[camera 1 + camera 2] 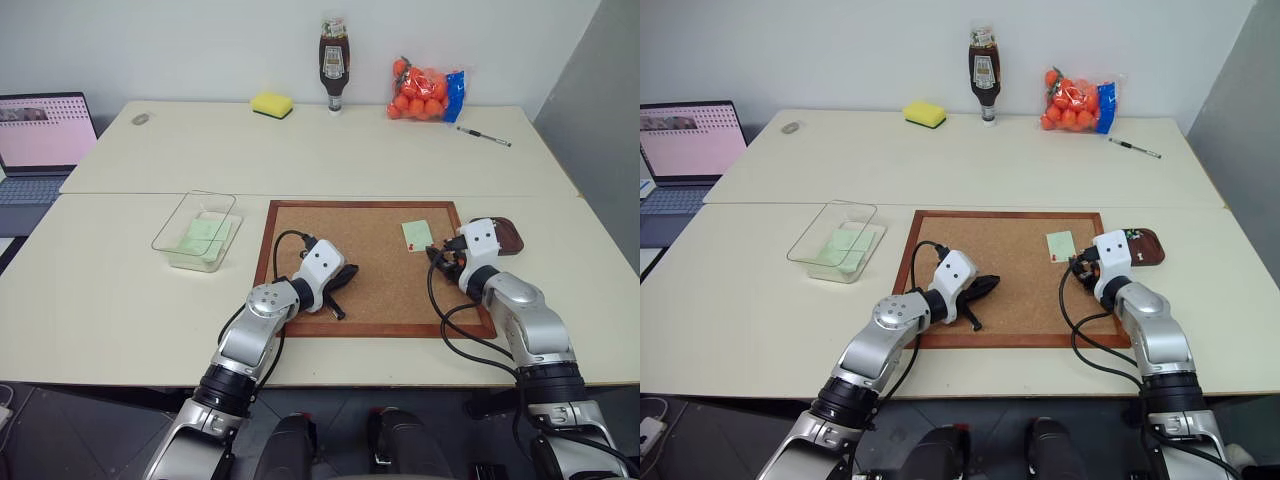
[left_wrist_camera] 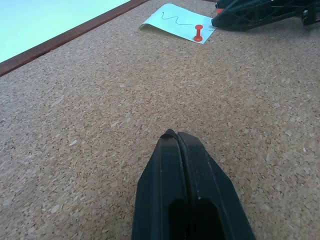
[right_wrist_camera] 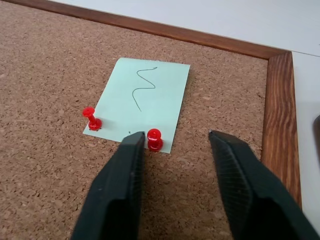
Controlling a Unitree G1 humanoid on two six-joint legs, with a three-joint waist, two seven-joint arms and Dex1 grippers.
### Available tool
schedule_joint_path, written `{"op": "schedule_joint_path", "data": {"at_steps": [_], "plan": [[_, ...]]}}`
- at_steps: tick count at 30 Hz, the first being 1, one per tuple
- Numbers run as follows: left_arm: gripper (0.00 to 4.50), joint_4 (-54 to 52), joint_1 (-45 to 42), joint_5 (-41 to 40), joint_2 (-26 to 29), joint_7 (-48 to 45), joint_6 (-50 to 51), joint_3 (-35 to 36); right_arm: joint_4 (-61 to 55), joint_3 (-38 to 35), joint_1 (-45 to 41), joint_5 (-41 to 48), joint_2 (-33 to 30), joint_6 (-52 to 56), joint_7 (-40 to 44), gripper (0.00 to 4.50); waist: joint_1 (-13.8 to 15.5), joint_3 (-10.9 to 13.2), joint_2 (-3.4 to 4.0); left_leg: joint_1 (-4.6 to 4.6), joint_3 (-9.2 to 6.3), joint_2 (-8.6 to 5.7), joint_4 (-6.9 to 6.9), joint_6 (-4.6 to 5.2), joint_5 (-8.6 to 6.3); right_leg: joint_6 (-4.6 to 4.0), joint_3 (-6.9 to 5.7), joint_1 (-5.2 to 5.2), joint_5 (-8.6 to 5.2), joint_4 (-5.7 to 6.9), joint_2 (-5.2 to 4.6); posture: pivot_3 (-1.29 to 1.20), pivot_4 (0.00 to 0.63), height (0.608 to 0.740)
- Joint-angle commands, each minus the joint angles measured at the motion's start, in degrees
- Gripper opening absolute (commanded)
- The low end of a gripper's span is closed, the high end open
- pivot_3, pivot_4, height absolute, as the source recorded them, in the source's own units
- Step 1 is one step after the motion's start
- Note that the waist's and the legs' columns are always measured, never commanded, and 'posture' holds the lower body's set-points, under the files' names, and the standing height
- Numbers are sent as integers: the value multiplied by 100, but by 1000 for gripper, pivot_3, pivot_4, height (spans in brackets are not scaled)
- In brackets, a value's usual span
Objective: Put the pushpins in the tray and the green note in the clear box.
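The green note [image 3: 142, 97] lies pinned by two red pushpins [image 3: 154, 139] at the far right of the cork board [image 1: 370, 270] on a cream table [image 1: 120, 300]. The right gripper [image 3: 175, 145], fingers parted and empty, hovers by its near edge. The left gripper [image 2: 179, 137] is closed, empty, over the cork.

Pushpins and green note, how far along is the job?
Partly done: one green slip already lies in the clear box. In hand: the right tool, open, hovers by two pushpins pinning the green note to the cork board. Left: both pins to the tray, then the note.
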Motion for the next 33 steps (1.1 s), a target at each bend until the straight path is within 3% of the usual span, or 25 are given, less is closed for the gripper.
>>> {"op": "schedule_joint_path", "data": {"at_steps": [1, 7, 25, 33], "plan": [[0, -63, 49, 46, 31, -6, 7, -56, -94, -83, -107, 37, 15, -108, 41, 1279, 0, 0, 0, 0, 0, 0, 0, 0, 0, 0, 0, 0, 0, 0, 0, 0, 150, 740], [0, -75, 63, 57, 25, 6, 5, -65, -203, -167, -91, 141, 53, -77, 78, 35, 1, 0, 0, -1, -1, 0, 1, 0, 0, 0, -1, 0, 0, 0, 0, 0, 150, 740], [0, -60, 55, 83, 18, 22, 71, -89, -874, -515, 32, 546, 316, -274, 9, 35, 1, 0, 0, -1, -3, 0, 0, 0, 0, 0, -2, 0, 0, 0, 0, 0, 150, 740], [0, -106, 82, 83, 32, 32, 97, -84, -866, -1067, 61, 454, -43, -242, -352, 35, 3, 0, 0, -1, -1, -1, 0, 0, 0, 0, -1, 0, 0, -1, -1, 0, 150, 740]]}}
